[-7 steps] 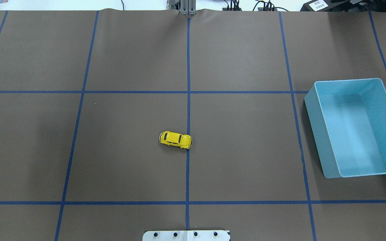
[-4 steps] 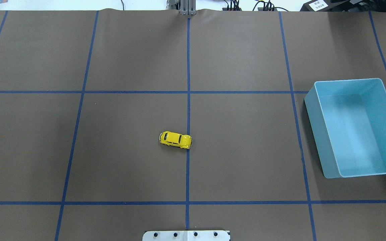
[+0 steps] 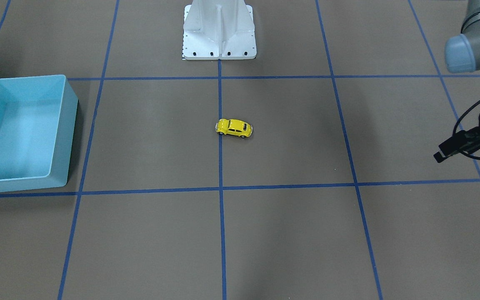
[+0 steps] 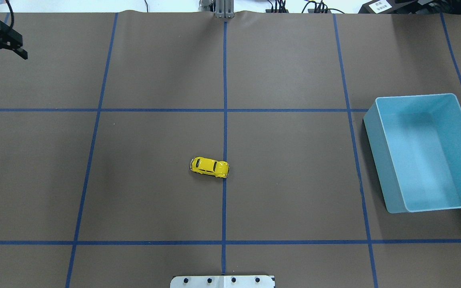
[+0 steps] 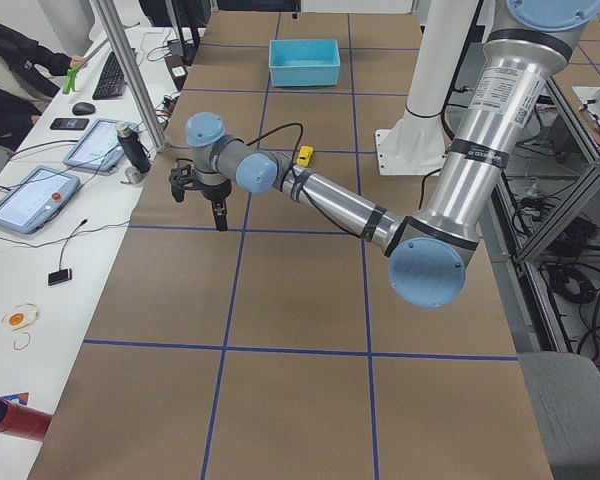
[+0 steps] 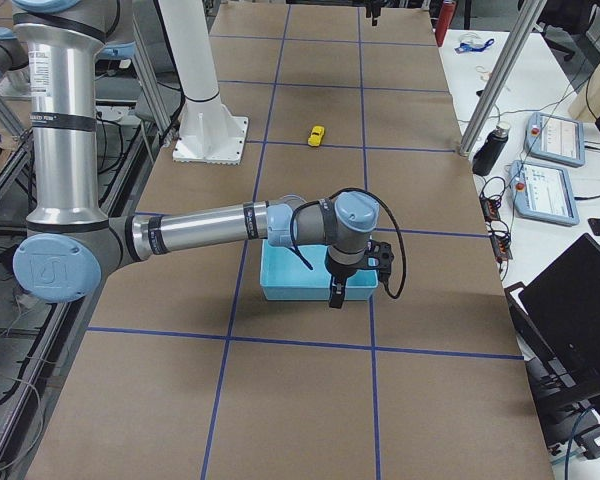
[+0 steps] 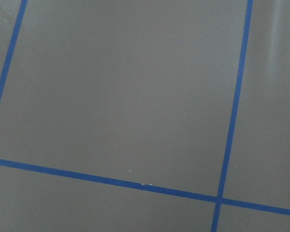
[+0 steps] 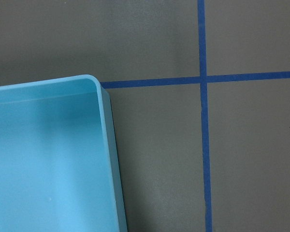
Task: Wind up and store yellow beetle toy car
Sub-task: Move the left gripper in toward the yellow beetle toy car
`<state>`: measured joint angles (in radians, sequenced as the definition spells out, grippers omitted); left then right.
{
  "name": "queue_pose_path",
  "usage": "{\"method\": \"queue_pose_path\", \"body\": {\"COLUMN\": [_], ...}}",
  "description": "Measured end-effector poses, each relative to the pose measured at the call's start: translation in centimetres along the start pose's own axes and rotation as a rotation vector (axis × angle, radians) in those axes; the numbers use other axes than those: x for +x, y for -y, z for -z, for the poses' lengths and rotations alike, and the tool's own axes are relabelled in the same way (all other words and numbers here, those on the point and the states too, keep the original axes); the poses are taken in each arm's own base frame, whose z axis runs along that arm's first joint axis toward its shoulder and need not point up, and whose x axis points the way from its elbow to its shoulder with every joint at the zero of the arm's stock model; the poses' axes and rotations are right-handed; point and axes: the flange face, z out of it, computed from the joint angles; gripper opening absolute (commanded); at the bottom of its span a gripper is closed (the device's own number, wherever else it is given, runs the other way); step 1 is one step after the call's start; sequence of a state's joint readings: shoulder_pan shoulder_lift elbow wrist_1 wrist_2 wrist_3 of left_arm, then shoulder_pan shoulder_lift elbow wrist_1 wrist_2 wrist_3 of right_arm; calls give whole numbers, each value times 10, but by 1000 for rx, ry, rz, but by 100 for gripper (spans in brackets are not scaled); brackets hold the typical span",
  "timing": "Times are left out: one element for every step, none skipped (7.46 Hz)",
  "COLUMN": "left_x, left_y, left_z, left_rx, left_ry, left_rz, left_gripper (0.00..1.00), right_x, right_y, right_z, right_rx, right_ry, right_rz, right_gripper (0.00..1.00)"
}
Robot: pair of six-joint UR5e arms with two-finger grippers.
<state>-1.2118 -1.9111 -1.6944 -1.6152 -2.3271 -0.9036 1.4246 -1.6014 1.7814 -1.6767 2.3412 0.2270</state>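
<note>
Yellow car [image 4: 209, 167] well apart from the bin [image 4: 382, 160], lengthwise toward it; nose end unclear. Left gripper [image 4: 3, 59] open wide, empty, beyond the car from the bin. Right gripper [image 6: 335, 297], side view only, by the bin: open wide, empty.

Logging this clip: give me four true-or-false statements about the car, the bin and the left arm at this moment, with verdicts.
1. The yellow beetle toy car stands on its wheels on the table, with no gripper touching it. True.
2. The car is inside the light-blue bin. False: the bin is empty and the car sits outside it, mid-table.
3. The left gripper has its fingers apart. True.
4. The left gripper hangs right over the car. False: it is far off, near the table's far left corner.
</note>
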Motion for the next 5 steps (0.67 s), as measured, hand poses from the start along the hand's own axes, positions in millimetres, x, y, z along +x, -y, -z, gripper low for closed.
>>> {"method": "queue_pose_path", "body": {"left_x": [26, 50, 74, 96, 118], "left_y": [-23, -50, -78, -107, -134], "left_z": [-15, -30, -44, -58, -70], "left_rx": [-22, -44, -53, -53, -51], "left_ry": [0, 4, 13, 27, 42], "left_rz": [79, 147, 207, 268, 329], "left_gripper": [100, 100, 100, 100, 100], "right_x": [0, 0, 0, 1, 2], "right_y": [-1, -2, -3, -6, -8], "right_z": [-3, -4, -5, -6, -7], "right_rx": [-5, -6, -7, -11, -15], "right_ry": [-11, -20, -22, -20, -17], "right_rz": [4, 12, 10, -1, -14], "right_gripper": [99, 100, 100, 100, 100]}}
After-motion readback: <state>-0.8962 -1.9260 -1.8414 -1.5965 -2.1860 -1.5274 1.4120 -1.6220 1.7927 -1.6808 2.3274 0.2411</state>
